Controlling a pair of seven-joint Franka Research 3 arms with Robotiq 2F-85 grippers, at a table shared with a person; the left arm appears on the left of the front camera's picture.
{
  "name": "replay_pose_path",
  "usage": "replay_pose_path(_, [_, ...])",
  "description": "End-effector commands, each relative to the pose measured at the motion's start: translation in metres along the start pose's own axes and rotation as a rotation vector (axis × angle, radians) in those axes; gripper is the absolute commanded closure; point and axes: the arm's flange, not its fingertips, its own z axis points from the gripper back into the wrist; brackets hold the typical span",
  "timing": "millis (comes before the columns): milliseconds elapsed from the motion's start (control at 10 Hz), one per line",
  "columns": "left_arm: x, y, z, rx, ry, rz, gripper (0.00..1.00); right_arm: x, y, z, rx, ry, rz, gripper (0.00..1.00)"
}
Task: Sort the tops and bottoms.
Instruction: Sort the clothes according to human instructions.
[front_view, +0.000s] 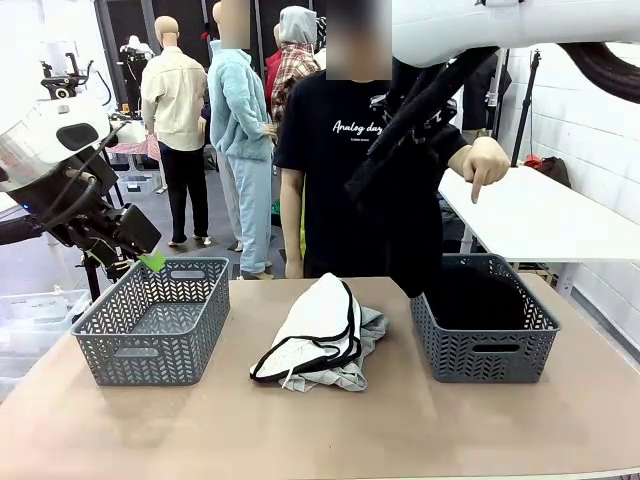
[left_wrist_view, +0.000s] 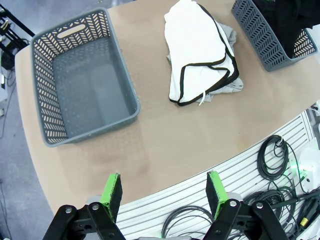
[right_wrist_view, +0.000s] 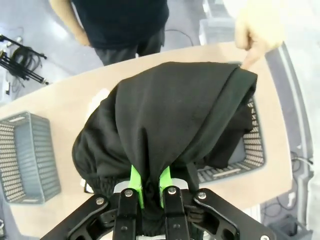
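Front view: a black soft cloth garment (front_view: 420, 180) hangs high from the right arm. Its lower end reaches the grey lattice plastic basket (front_view: 485, 345), probably so it can be dropped there. A person's hand (front_view: 480, 165) points down at the basket. The left pincer (front_view: 150, 262) hovers beside an empty grey lattice basket (front_view: 150, 330).

Left wrist view: the left pincer's jaws stand apart, holding nothing. Ahead of it lies a white black-trimmed garment (left_wrist_view: 200, 50), waiting to be sorted.

Right wrist view: the right pincer (right_wrist_view: 148, 182) is clamped on the black garment, which is bunched up and draped over its fingers.
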Motion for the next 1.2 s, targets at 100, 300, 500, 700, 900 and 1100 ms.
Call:
replay_pose_path(100, [-0.001, 0.001, 0.001, -0.006, 0.007, -0.001, 0.13, 0.001, 0.014, 0.013, 0.022, -0.033, 0.01, 1.0])
replay_pose_path(300, [-0.001, 0.001, 0.001, -0.006, 0.007, -0.001, 0.13, 0.001, 0.014, 0.013, 0.022, -0.033, 0.01, 1.0])
replay_pose_path(500, [-0.001, 0.001, 0.001, -0.006, 0.007, -0.001, 0.13, 0.006, -0.004, 0.009, -0.003, -0.017, 0.014, 1.0])
replay_pose_path(700, [-0.001, 0.001, 0.001, -0.006, 0.007, -0.001, 0.13, 0.027, -0.05, -0.004, -0.021, 0.001, 0.002, 1.0])
replay_pose_path(900, [-0.001, 0.001, 0.001, -0.006, 0.007, -0.001, 0.13, 0.048, -0.084, -0.022, -0.003, 0.021, -0.077, 1.0])
replay_pose_path(1100, [-0.001, 0.001, 0.001, -0.006, 0.007, -0.001, 0.13, 0.054, -0.109, -0.042, -0.049, 0.096, -0.077, 1.0])
